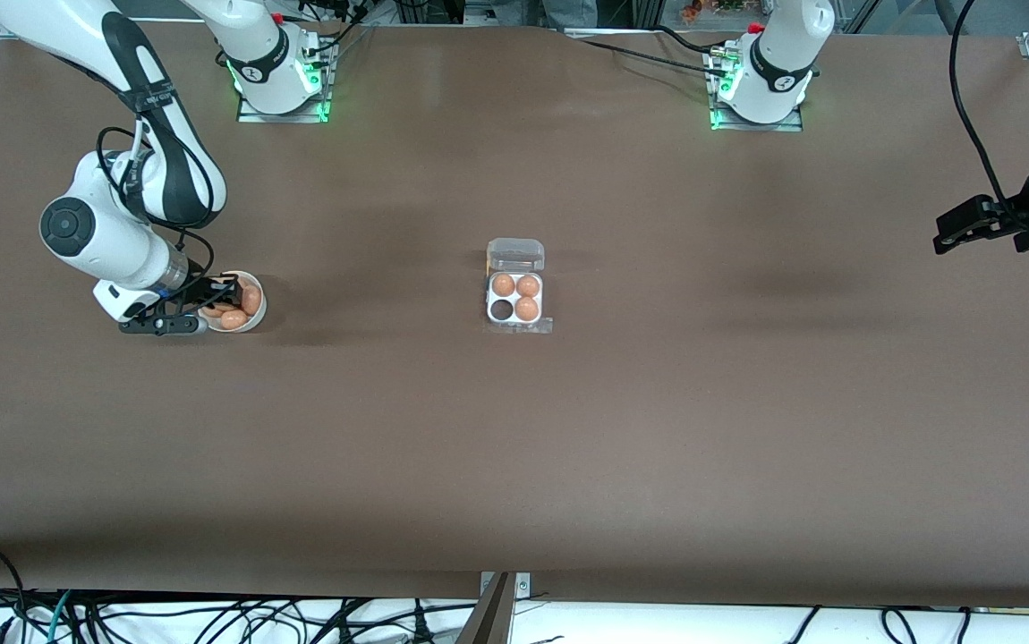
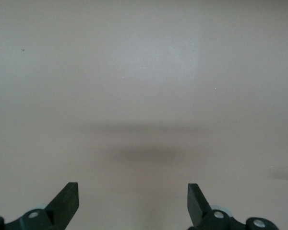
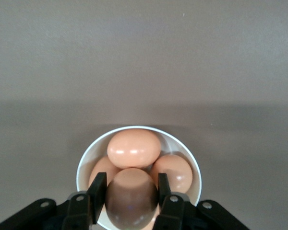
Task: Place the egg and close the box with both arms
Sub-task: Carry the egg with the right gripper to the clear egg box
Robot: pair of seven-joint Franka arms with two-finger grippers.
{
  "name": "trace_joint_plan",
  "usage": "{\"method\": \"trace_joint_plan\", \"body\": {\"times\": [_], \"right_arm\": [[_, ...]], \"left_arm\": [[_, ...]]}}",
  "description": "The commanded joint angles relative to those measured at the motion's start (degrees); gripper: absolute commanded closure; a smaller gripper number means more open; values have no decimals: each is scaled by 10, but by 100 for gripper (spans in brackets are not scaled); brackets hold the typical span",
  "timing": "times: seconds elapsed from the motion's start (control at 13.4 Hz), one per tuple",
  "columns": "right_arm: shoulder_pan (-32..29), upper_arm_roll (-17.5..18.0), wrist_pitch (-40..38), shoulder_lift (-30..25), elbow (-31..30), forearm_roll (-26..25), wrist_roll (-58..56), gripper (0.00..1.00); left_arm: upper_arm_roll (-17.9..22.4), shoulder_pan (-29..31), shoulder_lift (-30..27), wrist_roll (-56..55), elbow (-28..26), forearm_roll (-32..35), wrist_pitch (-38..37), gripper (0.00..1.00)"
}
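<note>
Right gripper [image 3: 131, 201] is down in the bowl [image 1: 257, 315] at the right arm's end of the table, and its two black fingers [image 3: 97, 194] are pinched onto an egg [image 3: 131, 197], one pad on each flank. The wrist view shows it plainly: that egg sits at the top of the heap, with four more eggs packed around it inside the white rim. From the front, the right arm bends down steeply and the gripper covers much of the bowl, only a few orange-brown eggs peeking out.

Over at mid-table sits the box [image 1: 515, 304], well apart from the bowl. Its clear lid [image 1: 514, 255] is thrown back, lying on the side farther from the front camera. Three of its four cells hold eggs; the fourth, a cell on the nearer row toward the right arm's end, shows dark and bare.

Left gripper [image 2: 133, 203] waits up over bare table at the left arm's end, fingers spread wide, nothing between them but plain brown tabletop [image 2: 144, 86] and its own soft shadow.
</note>
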Motion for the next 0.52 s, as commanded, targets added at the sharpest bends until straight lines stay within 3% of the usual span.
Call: {"method": "trace_joint_plan", "body": {"times": [0.0, 0.45], "right_arm": [[-1, 4, -69, -1, 49, 11, -11, 80], [64, 7, -152, 8, 140, 13, 53, 81]], "left_arm": [[-3, 1, 0, 4, 4, 9, -4, 0], [-3, 1, 0, 5, 5, 9, -3, 0]]}}
